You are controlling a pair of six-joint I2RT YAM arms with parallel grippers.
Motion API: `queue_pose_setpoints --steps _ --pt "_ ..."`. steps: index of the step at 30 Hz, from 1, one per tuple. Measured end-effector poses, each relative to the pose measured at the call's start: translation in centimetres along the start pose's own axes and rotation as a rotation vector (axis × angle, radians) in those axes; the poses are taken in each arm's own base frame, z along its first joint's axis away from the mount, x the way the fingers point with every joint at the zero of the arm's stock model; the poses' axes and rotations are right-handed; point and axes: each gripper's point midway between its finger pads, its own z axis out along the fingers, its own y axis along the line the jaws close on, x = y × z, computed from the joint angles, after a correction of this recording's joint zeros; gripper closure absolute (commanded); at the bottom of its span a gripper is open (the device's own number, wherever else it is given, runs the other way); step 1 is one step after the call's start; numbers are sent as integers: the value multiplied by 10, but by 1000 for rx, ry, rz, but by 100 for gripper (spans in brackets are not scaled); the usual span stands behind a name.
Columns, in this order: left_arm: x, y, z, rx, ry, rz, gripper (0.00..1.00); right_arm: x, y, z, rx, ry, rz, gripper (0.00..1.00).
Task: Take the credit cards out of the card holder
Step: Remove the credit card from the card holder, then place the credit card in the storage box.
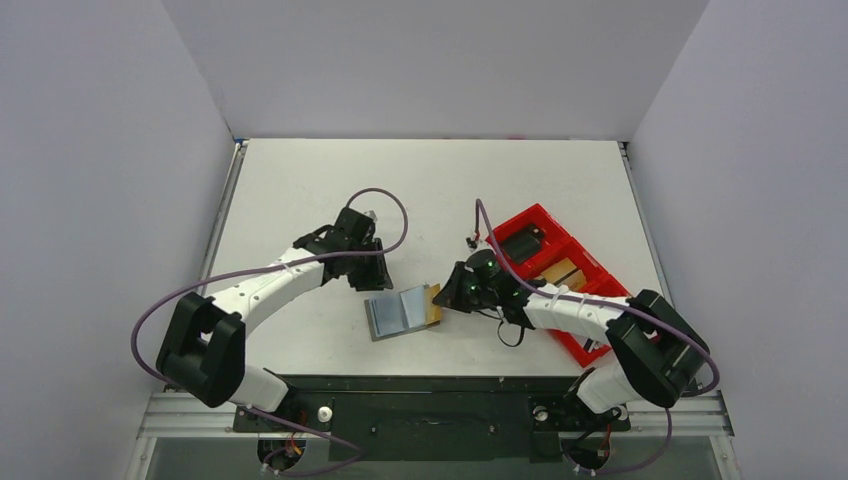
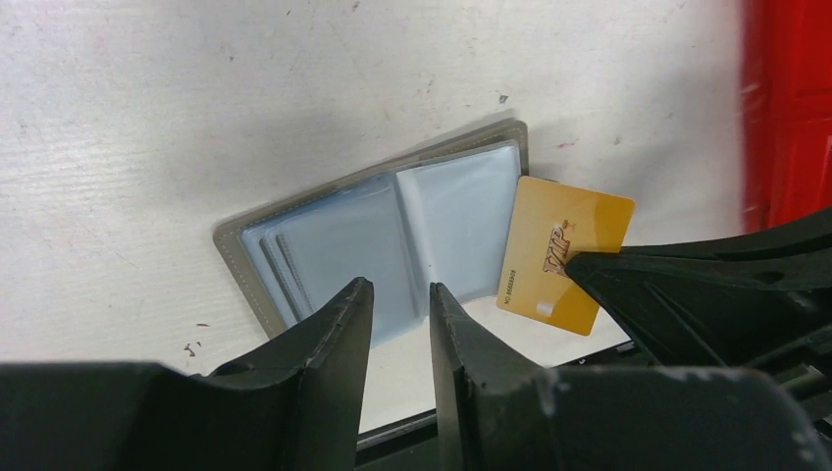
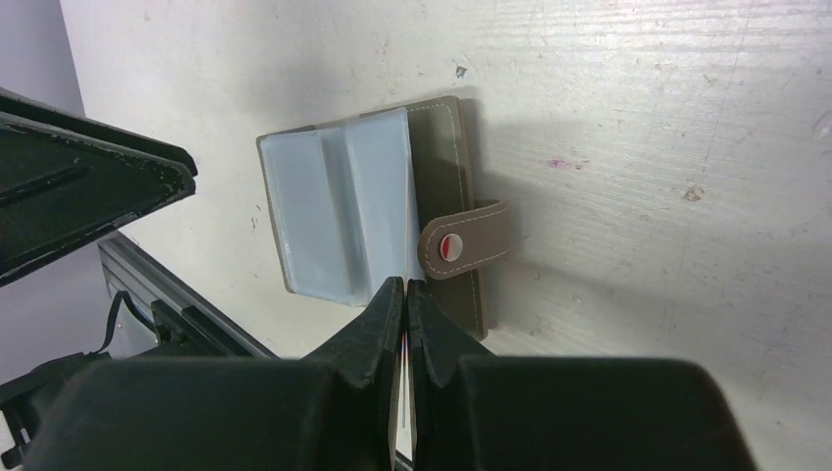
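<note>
The card holder (image 1: 398, 313) lies open on the table, its blue-grey pockets (image 2: 383, 235) facing up and its snap tab (image 3: 461, 240) folded out to the side. My right gripper (image 1: 447, 297) is shut on a yellow-orange credit card (image 2: 564, 255) at the holder's right edge. In the right wrist view that card (image 3: 403, 392) shows only edge-on between the fingers. My left gripper (image 2: 400, 289) hovers just behind the holder with its fingers apart and nothing between them. I cannot tell whether other cards are in the pockets.
A long red tray (image 1: 590, 305) lies to the right, under the right arm, with a black block (image 1: 522, 243) and a tan card (image 1: 562, 272) in it. White walls enclose the table on three sides. The black base rail (image 1: 430, 405) runs along the near edge.
</note>
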Motion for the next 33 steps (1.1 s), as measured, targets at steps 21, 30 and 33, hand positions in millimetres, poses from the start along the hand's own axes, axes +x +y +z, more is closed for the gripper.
queue_pose_setpoints --steps 21,30,33 --pt "24 -34 14 76 81 86 73 -57 0 -101 142 -252 5 100" --pt "25 -40 20 106 97 90 73 -88 -51 -167 421 -416 111 100" --pt "25 -42 20 117 102 91 73 -92 -80 -183 546 -442 156 100"
